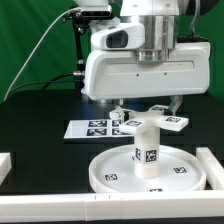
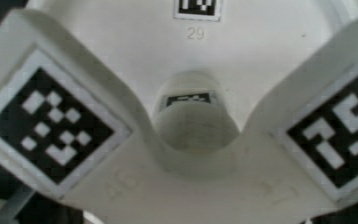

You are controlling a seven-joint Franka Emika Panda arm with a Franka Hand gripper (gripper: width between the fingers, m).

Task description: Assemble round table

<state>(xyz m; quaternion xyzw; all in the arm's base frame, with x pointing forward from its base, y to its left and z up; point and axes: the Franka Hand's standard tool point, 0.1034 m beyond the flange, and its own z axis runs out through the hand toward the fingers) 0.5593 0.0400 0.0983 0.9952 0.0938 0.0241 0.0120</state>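
The large round rimmed disc [image 1: 110, 172] lies on the black table near the front. The short cylindrical leg [image 1: 147, 155] stands upright at its centre. The cross-shaped base [image 1: 165, 122] sits level with the leg's top, slightly toward the exterior view's right; whether it rests on the leg I cannot tell. My gripper [image 1: 147, 107] hangs straight over it, jaws wide apart, one finger on each side. In the wrist view the cross-shaped base [image 2: 176, 175] fills the frame, two tagged arms spreading from its hub [image 2: 197, 125]. My fingertips do not show there.
The marker board [image 1: 92, 128] lies flat behind the disc at the exterior view's left. White straight rails stand at the left [image 1: 5, 165], the right [image 1: 212, 168] and along the front [image 1: 90, 212]. A green curtain hangs behind.
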